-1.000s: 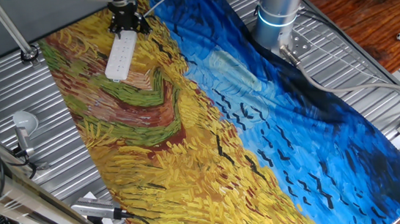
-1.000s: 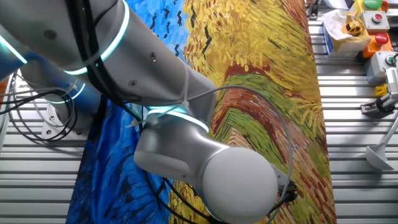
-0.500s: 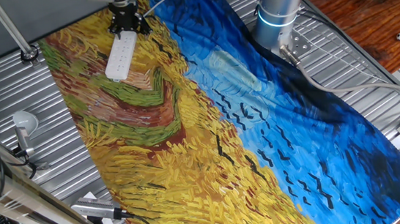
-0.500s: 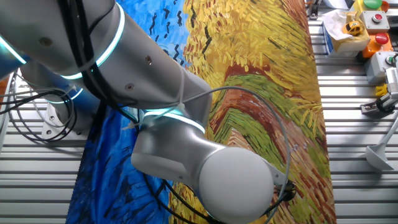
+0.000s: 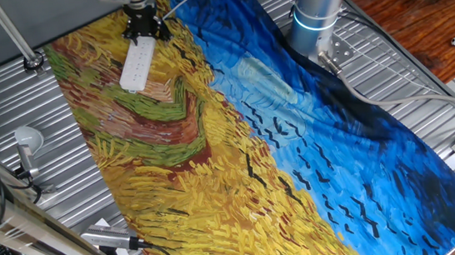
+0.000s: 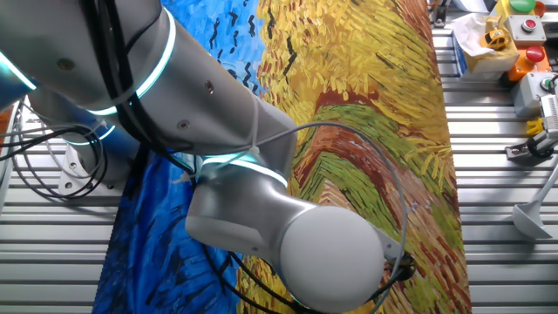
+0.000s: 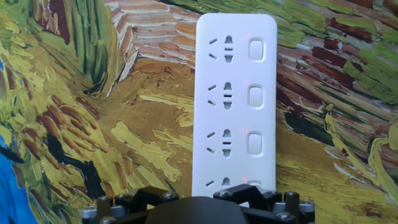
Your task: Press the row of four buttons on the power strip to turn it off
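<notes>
The white power strip [image 5: 137, 65] lies on the painted cloth near the far left of one fixed view. The hand view shows it lengthwise [image 7: 233, 99], with sockets in a column and a row of buttons down its right side [image 7: 255, 95]. A small red light glows beside each button. My black gripper [image 5: 143, 27] hovers over the strip's far end. In the hand view the gripper body [image 7: 199, 208] covers the nearest button and its fingertips do not show. The arm [image 6: 261, 218] hides the strip in the other fixed view.
A Van Gogh-print cloth [image 5: 237, 143] covers the ribbed metal table [image 5: 7, 98]. The robot base [image 5: 317, 10] stands at the back right. A white-and-grey gadget with a black cable [image 5: 108, 238] lies front left. Control boxes [image 6: 523, 44] sit at the table's side.
The arm's elbow has shifted slightly in the other fixed view. The gripper and the power strip stay where they were.
</notes>
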